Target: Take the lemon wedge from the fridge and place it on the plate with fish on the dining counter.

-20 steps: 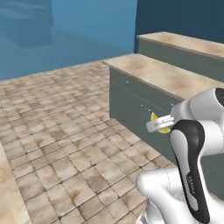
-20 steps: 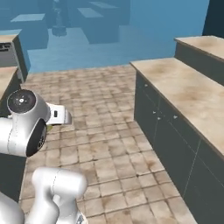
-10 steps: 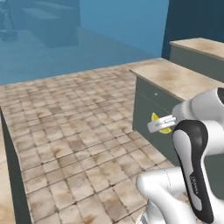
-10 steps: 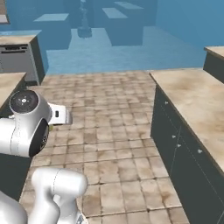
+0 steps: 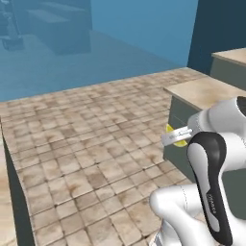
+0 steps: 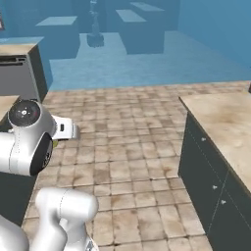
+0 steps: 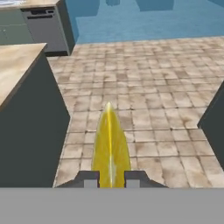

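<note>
The lemon wedge stands on edge between my two dark fingertips, a narrow bright yellow slice pointing away from the hand. My gripper is shut on it. In the left base view the gripper sticks out to the left of the white arm, with the yellow wedge showing at its tip, held well above the tiled floor. From the right base view the hand juts right of the arm's round joint. The fridge and the plate with fish are out of view. Whether any counter here is the dining counter, I cannot tell.
A beige-topped counter with a dark front stands close on the right, a second one behind it. On the other side, a counter and a grey appliance front. Brown tiled floor lies open between them.
The whole scene has slid across both base views, so the base has turned; the counters now sit farther right. The arm keeps its pose and the wedge stays in the gripper.
</note>
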